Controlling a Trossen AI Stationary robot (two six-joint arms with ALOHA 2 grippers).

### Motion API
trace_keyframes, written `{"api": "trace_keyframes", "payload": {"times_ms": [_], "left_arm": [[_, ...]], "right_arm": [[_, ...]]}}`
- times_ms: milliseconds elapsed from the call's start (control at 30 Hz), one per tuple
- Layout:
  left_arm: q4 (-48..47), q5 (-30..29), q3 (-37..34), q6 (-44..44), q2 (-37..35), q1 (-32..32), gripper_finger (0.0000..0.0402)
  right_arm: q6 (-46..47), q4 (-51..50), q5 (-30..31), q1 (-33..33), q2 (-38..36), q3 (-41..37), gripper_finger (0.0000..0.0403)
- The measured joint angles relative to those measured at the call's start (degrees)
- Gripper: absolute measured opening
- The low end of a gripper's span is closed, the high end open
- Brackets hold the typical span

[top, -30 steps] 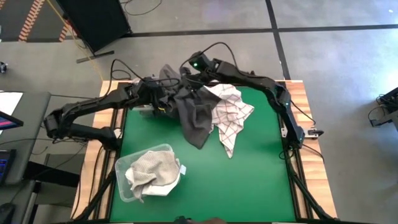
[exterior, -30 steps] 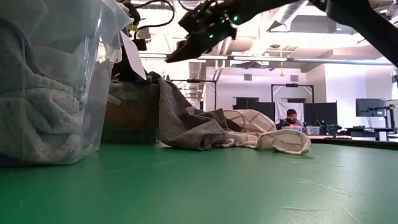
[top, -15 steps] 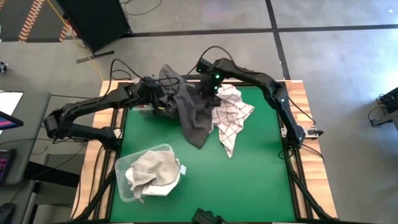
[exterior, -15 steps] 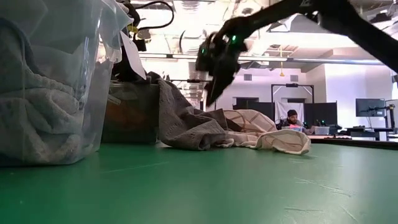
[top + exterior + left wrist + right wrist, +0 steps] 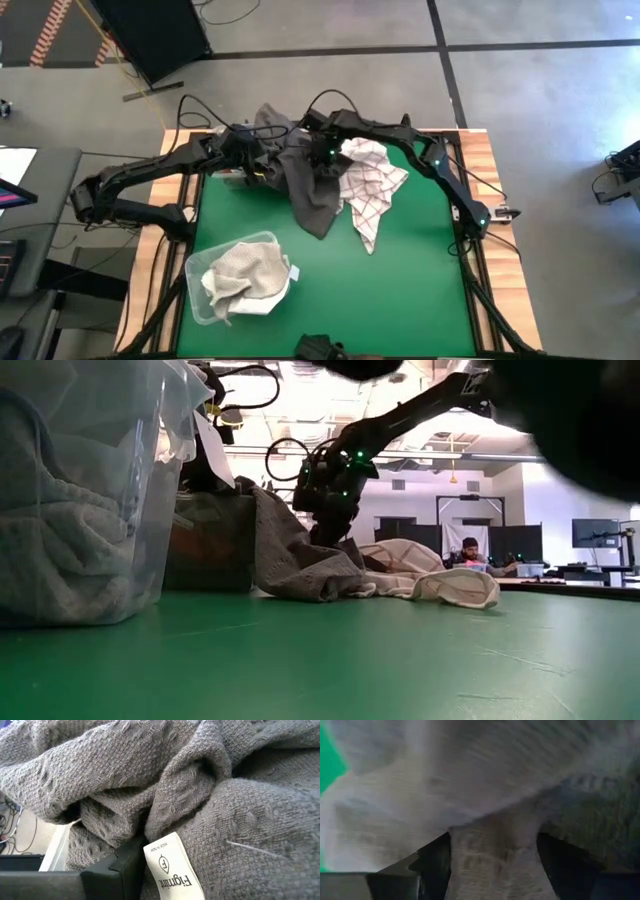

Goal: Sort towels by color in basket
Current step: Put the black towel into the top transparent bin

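- At the far edge of the green table (image 5: 400, 290), the dark grey towel (image 5: 312, 190) drapes from the pile toward the middle; the red-and-white checked towel (image 5: 372, 190) lies just beside it on the right-arm side, touching it.
- Right gripper (image 5: 322, 160) is down on the upper part of the dark grey towel. Its wrist view shows a ridge of grey cloth (image 5: 490, 855) standing between the two dark fingers (image 5: 432, 857), jaws apart around it. Reads as not clamped yet.
- Left gripper (image 5: 250, 160) is at the far left of the pile. Its wrist view is filled with grey knit towel (image 5: 200, 780) and a white "Figmint" label (image 5: 172, 865). One dark finger shows with cloth against it; cannot tell whether it is closed.
- Clear plastic basket (image 5: 238, 275) sits near the front left, well apart from the pile, with a light grey towel (image 5: 240, 280) already in it.
- Step in hand, as I judge it: the pinch on the dark grey towel.
- To do it well: close on the ridge only, one layer.
- Keep the checked towel out of the pinch; the edges overlap.
- Lift straight up until the hanging end clears the table, then carry.
- Risk: the left gripper may be pinning the same cloth, so a hard pull would drag the whole pile.
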Motion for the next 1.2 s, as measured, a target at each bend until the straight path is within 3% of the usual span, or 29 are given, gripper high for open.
{"api": "trace_keyframes", "payload": {"times_ms": [200,333,433,600,633,900,1200], "left_arm": [[0.02,0.02,0.0,-0.22,0.0,0.0,0.02],[0.04,0.04,0.0,-0.26,0.0,0.0,0.02],[0.04,0.04,0.0,-0.26,0.0,0.0,0.02],[0.13,0.04,0.0,-0.26,0.0,0.0,0.02],[0.19,0.04,0.0,-0.26,0.0,0.0,0.02],[0.42,0.03,0.0,-0.28,-0.1,-0.02,0.02],[0.42,-0.01,0.11,-0.71,-4.81,-0.98,0.0199]], "right_arm": [[-0.48,0.14,5.62,0.57,0.79,-0.04,0.0283],[-1.88,-0.82,9.99,1.49,0.79,-0.02,0.0242],[-4.41,-3.13,11.96,2.4,0.79,-0.02,0.0181],[-9.43,-5.57,13.43,4.17,0.79,-0.02,0.003],[-9.92,-5.89,13.5,4.44,0.79,-0.02,0.002],[-10.42,-4.55,13.89,6.75,-1.9,0.95,0.0018],[-13.05,6.51,11.58,8.36,-12.03,2.84,0.0018]]}}
